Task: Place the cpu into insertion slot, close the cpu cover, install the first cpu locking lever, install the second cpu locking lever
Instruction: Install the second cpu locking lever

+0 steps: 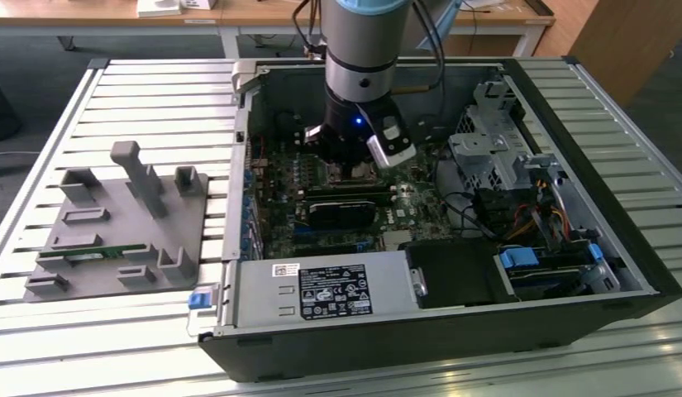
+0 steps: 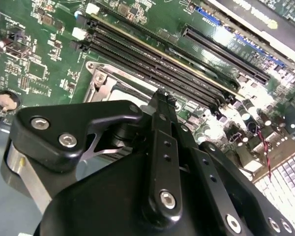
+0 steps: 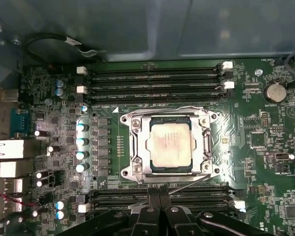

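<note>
Black gripper (image 3: 160, 204) fingers sit pressed together, holding nothing, just over the memory slots (image 3: 157, 196). Just beyond its tips lies the cpu (image 3: 170, 142), seated in the insertion slot (image 3: 132, 125) under the closed cpu cover (image 3: 198, 142).

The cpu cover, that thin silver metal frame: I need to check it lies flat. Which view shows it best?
The first wrist view: the thin silver square cpu cover appears whole, from straight above, framing the dull silver-grey cpu. The second wrist view shows one corner beyond the black gripper. In the exterior view the arm hides it.
</note>
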`<state>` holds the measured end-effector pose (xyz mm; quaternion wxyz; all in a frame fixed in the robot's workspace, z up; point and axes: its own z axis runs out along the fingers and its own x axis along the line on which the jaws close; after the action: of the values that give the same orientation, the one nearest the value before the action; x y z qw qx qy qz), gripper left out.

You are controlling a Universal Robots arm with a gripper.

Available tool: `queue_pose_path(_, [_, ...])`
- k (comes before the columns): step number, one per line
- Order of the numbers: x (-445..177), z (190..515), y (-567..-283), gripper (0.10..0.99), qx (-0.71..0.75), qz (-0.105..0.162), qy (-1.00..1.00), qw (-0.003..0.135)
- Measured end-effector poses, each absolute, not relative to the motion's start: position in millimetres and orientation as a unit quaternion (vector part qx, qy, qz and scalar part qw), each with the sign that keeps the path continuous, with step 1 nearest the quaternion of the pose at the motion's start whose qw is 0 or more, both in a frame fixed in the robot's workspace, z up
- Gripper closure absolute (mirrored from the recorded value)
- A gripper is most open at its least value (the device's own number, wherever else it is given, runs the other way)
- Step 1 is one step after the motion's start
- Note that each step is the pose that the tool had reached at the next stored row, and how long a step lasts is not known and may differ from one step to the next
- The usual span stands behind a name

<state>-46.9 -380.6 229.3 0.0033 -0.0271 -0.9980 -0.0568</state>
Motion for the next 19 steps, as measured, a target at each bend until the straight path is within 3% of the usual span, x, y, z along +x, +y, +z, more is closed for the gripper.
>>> queue_pose_path(19, [-55.5,223.0,-392.9,0.98,-0.027,-0.082,-0.996,0.004])
